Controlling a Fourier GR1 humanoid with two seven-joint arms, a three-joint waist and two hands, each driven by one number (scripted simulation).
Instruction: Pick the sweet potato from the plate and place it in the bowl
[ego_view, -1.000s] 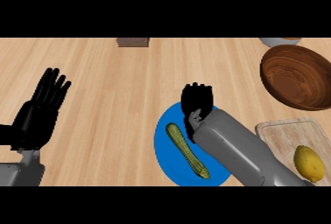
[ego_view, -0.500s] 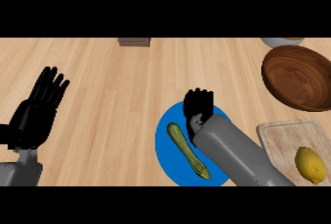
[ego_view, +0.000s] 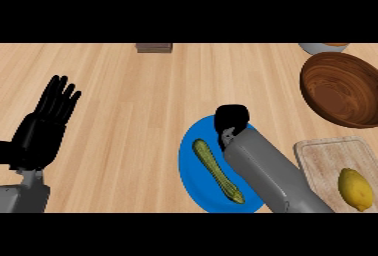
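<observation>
Right robot hand (ego_view: 229, 119) sits over the far edge of the blue plate (ego_view: 193, 186), fingers curled under; whether they hold anything, cannot tell. Long green-yellow vegetable (ego_view: 218, 170) lies on the plate, just left of the right forearm, nearer the view's bottom than the hand. Wooden bowl (ego_view: 341, 89) well apart at right. Left robot hand (ego_view: 43, 130) is held open at left above the surface (ego_view: 140, 100). Lemon (ego_view: 355, 189) on cutting board (ego_view: 325, 157).
</observation>
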